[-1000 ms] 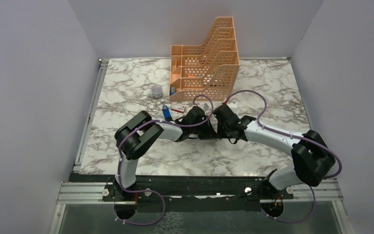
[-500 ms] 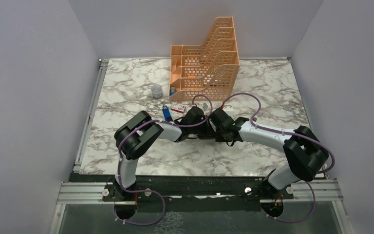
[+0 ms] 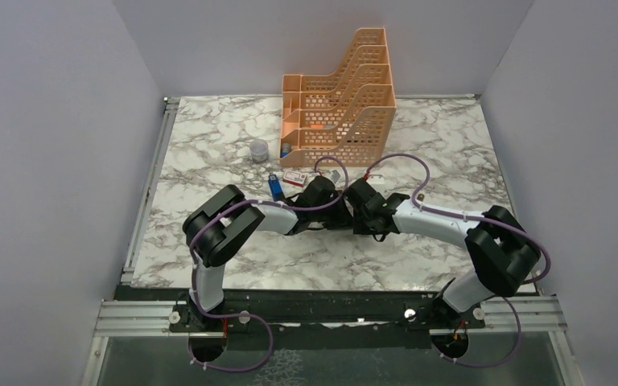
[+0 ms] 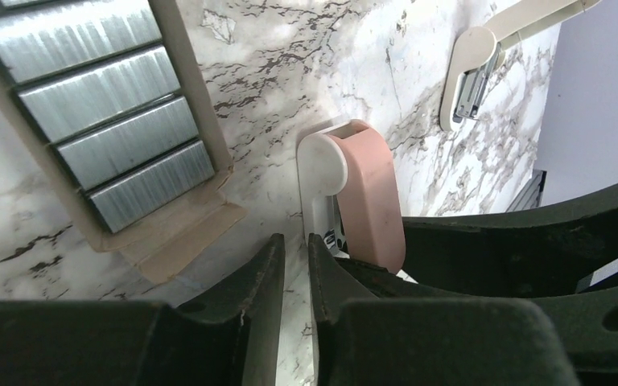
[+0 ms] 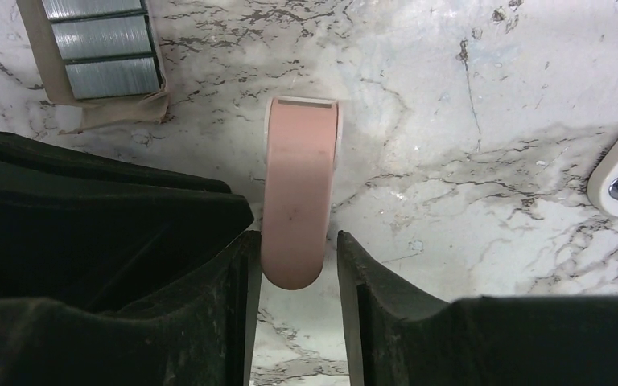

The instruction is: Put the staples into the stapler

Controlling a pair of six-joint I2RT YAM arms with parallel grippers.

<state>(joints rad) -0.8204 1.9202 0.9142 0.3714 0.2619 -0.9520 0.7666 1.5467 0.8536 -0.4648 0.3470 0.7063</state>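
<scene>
Left claw (image 4: 295, 249) barely parted: thin slit, nothing in it, tips just beside pink block (image 5: 294, 201). Right claw (image 5: 294, 241) slightly spread, straddling block's rounded end, sliver of gap on one side. Staple tray (image 4: 105, 121) lies near block, strips facing up. Blue stapler (image 3: 273, 186) on marble table (image 3: 451, 137), just beside red-white box (image 3: 294, 178), apart from both claws.

- Top view: bright, even light from above; soft shadows under the arms (image 3: 278, 217) at centre.
- Left wrist: staples (image 4: 96, 104) glint with streaky glare, upper left; fingers (image 4: 241, 322) blurred along the bottom.
- Right wrist: table (image 5: 451, 161) sharp, faint shadows mid-frame.
</scene>
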